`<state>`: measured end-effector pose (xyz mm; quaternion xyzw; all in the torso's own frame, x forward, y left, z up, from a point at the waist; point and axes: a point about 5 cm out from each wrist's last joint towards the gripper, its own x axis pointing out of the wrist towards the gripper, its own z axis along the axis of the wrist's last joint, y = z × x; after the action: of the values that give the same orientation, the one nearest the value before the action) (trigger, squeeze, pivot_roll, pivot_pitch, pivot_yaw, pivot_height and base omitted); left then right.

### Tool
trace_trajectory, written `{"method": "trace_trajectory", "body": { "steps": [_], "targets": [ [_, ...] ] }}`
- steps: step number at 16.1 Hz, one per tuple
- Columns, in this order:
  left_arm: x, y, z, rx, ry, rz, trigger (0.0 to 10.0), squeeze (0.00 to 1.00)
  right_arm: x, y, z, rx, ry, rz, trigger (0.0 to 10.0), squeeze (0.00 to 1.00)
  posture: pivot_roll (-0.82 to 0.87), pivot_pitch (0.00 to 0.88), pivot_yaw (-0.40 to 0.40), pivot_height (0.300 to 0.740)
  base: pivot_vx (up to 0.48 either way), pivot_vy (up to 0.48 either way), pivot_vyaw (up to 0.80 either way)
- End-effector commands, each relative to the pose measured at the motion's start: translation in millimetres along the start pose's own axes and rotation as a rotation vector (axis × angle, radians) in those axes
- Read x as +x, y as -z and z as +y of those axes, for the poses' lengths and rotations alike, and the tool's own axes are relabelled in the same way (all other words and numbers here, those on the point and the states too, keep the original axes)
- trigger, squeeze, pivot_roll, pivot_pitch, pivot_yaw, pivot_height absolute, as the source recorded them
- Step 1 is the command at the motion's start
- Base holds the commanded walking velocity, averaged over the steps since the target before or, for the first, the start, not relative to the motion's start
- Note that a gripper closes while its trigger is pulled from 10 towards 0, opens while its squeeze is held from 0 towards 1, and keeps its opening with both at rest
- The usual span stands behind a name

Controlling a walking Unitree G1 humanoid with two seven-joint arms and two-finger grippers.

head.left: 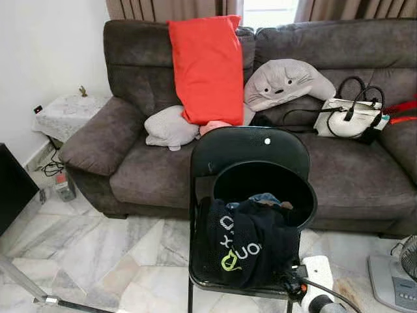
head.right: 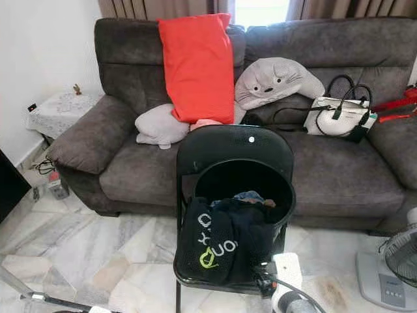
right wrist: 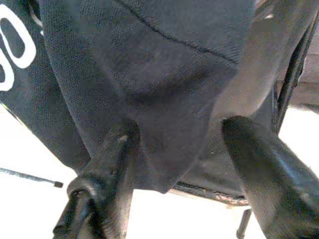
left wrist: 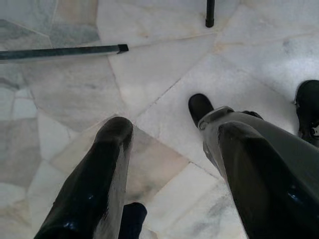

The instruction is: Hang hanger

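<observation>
Sofa (head.left: 339,176) behind, bucket (head.left: 264,189) of clothes (head.left: 251,244) on chair (head.left: 247,153)

Home living room: sofa (head.left: 339,169), cushions (head.left: 207,68), marble floor (head.left: 85,254).

Right claw (right wrist: 172,144): two long black fingers (right wrist: 107,174) spread apart, pointing up at hanging cloth.
Garment (right wrist: 144,74): dark knit fabric with a faint seam, drooping between the fingers; its lowest fold hangs nearer the left-hand finger.
Lettering (right wrist: 12,50): white printed shapes on the cloth at one edge.
Chair frame (right wrist: 294,74): thin black tube beside the other finger.
Floor (right wrist: 30,159): pale, bright.
</observation>
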<state>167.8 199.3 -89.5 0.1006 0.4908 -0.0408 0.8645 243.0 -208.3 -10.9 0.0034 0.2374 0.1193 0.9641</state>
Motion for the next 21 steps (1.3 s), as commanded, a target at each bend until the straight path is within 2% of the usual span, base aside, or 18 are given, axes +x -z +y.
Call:
{"method": "trace_trajectory", "body": {
  "steps": [1,2,3,6,7,9,14,18,21],
  "targets": [
    [-1.6,7.9,6.3,0.002,-0.01,0.035,10.0,0.0,4.8,-4.2,1.6,-0.011,-0.009,-0.005,0.0,0.0,-0.12,0.011,0.095,0.74,0.0,0.0,0.0],
    [-1.9,9.9,4.4,0.003,-0.007,0.034,10.0,0.0,6.2,-5.1,0.7,-0.015,-0.006,-0.002,6.3,0.0,-0.12,0.011,0.095,0.74,0.0,0.0,0.0],
    [-2.3,12.3,2.9,0.004,-0.004,0.034,10.0,0.0,7.4,-6.3,-0.6,-0.02,0.0,-0.003,10.0,0.0,-0.11,0.011,0.096,0.74,0.0,0.0,0.0],
    [-2.9,11.2,10.1,0.007,-0.008,0.032,10.0,0.0,7.7,-6.7,-2.1,-0.019,0.003,-0.006,9.5,0.0,-0.11,0.013,0.098,0.74,0.0,0.0,0.0],
    [-5.1,13.6,22.7,0.007,-0.019,0.035,10.0,0.0,7.8,-5.6,-2.4,-0.014,0.0,-0.008,0.0,0.0,-0.11,0.013,0.098,0.74,0.0,0.0,0.0],
    [-7.9,19.7,31.6,0.011,-0.028,0.042,10.0,0.0,8.1,-5.3,-0.7,-0.011,-0.006,-0.014,0.0,0.0,-0.11,0.013,0.098,0.74,0.0,0.0,0.0],
    [-8.0,20.9,30.1,0.018,-0.028,0.042,10.0,0.0,9.3,-6.9,7.2,-0.005,-0.027,-0.045,0.0,0.0,-0.11,0.011,0.098,0.74,0.0,0.0,0.0],
    [-6.6,23.5,17.8,0.019,-0.015,0.05,10.0,0.0,10.7,-10.9,12.9,-0.011,-0.043,-0.073,0.0,0.0,-0.11,0.008,0.095,0.74,0.0,0.0,0.0],
    [-5.0,19.3,13.1,0.02,-0.012,0.046,10.0,0.0,10.3,-24.2,21.1,-0.014,-0.046,-0.152,0.0,0.0,-0.11,0.005,0.093,0.74,0.0,0.0,0.0]
  ]
}}
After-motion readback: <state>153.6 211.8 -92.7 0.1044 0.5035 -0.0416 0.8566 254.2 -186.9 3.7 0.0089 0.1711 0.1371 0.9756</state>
